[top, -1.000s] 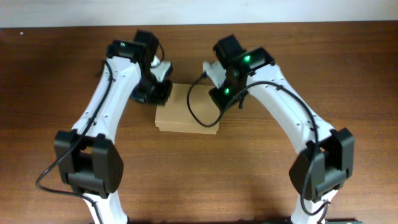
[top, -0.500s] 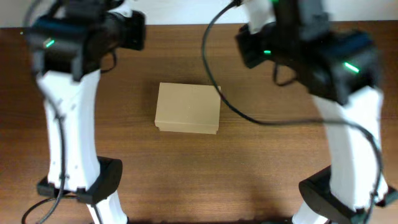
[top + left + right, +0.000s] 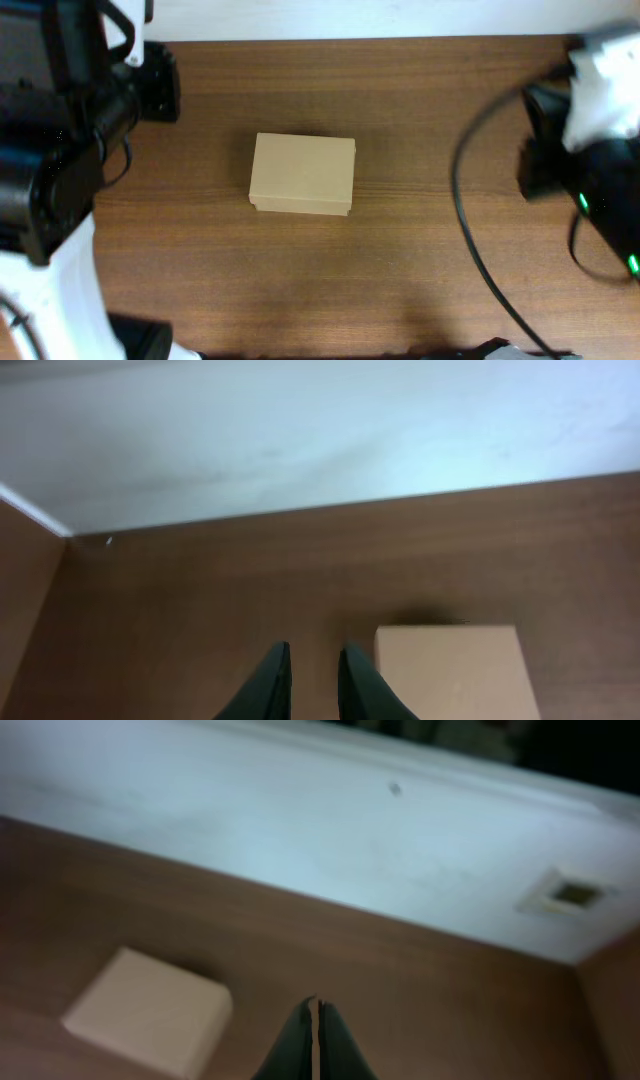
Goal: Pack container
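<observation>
At the far left of the overhead view the left arm [image 3: 60,170] filled the edge of the picture, large and blurred, its black and white body close under the camera and well apart from anything on the table [image 3: 420,270]. Its own wrist camera looked down past the left gripper [image 3: 312,678]: the two dark fingers [image 3: 272,682] stood a narrow slit apart, with only bare wood showing between them and nothing held. Beyond them ran the brown tabletop and, at the far edge, a pale wall [image 3: 300,440].

The container [image 3: 302,175] lay in the middle of the table with its lid down flat: a plain tan cardboard box, its long sides running left to right and a thin lip showing along its near edge. It sat alone, touched by neither arm. In the left wrist view it appeared low and to the right of the fingertips; in the right wrist view it sat low and to the left.

At the right edge of the overhead view the right arm [image 3: 590,170] was also large and out of focus, a black cable [image 3: 470,230] curving down beside it. The right gripper [image 3: 314,1045] had its jaws pressed together, tips touching, gripping nothing. Behind it, on the wall to the right, sat a small rectangular plate [image 3: 568,893], too blurred to make out further.
</observation>
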Available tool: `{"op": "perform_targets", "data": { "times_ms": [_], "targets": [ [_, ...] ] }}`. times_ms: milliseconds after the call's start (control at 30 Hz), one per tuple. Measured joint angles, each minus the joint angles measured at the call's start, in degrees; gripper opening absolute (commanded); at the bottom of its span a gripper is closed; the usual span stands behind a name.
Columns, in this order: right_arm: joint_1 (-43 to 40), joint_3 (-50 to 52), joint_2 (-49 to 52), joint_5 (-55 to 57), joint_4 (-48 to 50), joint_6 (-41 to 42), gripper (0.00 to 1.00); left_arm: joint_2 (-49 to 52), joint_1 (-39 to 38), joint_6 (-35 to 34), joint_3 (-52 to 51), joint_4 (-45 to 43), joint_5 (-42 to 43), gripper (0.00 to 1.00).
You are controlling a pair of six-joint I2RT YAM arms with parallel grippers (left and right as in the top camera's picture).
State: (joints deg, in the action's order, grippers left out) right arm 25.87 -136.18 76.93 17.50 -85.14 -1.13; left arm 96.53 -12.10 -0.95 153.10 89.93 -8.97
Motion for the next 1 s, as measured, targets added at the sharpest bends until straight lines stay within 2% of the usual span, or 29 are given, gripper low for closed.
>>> {"op": "perform_targets", "data": {
  "times_ms": [100,167,233,333,600,733,833,867,933,967,1000],
  "targets": [
    [0.0,8.28,-7.48,2.73,-0.24,1.03,0.04,-7.52,0.0,-0.22,-11.65,-2.14,-1.18,0.16],
    [0.0,10.14,-10.86,4.55,-0.61,1.95,0.04,-10.93,0.0,-0.68,-16.2,-1.79,-1.62,0.16],
    [0.0,10.23,-13.44,6.12,-2.08,3.04,0.03,-13.7,0.0,-1.38,-19.76,1.73,-2.29,0.11],
    [0.0,9.92,-16.11,7.52,-6.93,4.37,0.04,-16.79,0.0,-3.74,-24.87,6.56,-4.11,0.11],
    [6.36,15.76,-17.49,9.35,-11.8,7.45,0.04,-26.49,-2.1,-6.05,-46.9,2.21,-7.96,0.11],
    [7.63,22.71,-21.16,9.88,-11.82,8.26,0.04,-35.85,-2.43,-6.23,-58.4,-0.66,-8.83,0.13],
    [7.63,26.86,-25.92,9.86,-11.82,9.7,0.04,-43.52,-2.4,-6.25,-63.34,-2.49,-9.79,0.16],
    [7.63,27.8,-27.74,9.73,-11.82,10.4,0.04,-45.75,-2.43,-6.38,-64.15,-2.78,-10.01,0.2],
    [7.65,29.31,-30.8,8.96,-11.8,11.41,0.05,-48.92,-2.4,-6.29,-64.83,-2.82,-10.47,0.41],
    [7.65,29.88,-31.98,8.48,-11.82,11.87,0.08,-50.05,-2.4,-6.38,-64.89,-2.8,-10.64,0.6],
    [7.67,30.45,-33.05,8.07,-11.8,12.85,0.11,-50.75,-2.4,-6.54,-64.89,-2.78,-10.82,0.92]
  ]
}}
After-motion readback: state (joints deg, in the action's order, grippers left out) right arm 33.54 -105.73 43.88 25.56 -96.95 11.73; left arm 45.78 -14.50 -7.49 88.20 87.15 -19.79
